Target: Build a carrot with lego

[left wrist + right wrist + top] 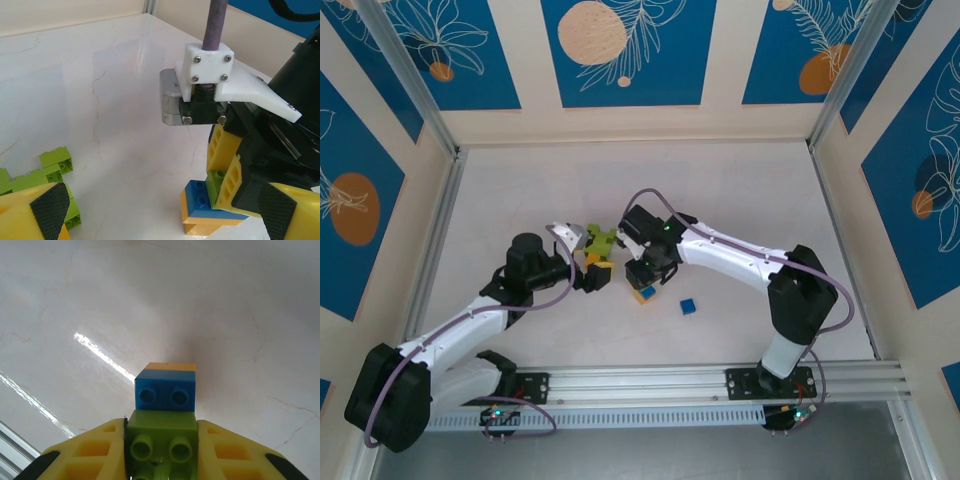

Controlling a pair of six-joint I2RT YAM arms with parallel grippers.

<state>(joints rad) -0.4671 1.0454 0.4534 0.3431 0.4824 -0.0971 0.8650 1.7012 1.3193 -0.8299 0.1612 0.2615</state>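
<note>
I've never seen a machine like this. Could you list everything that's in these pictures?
green brick pile: several, lime green, mid-table beside the left arm's jaws
held green brick: one, lime green, between the right arm's jaws, at the top of the small stack
stacked blue brick: one, blue, on top of an orange brick
orange bricks: several, orange, bottom of the stack and by the green pile, on the table
loose blue brick: one, blue, alone just right of the stack
table: one, white, marbled
wall panels: several, blue with leaf and orange-circle prints, around the table
left arm: one, black and white, jaws wide open
right arm: one, black and white, jaws shut on the held green brick
</note>
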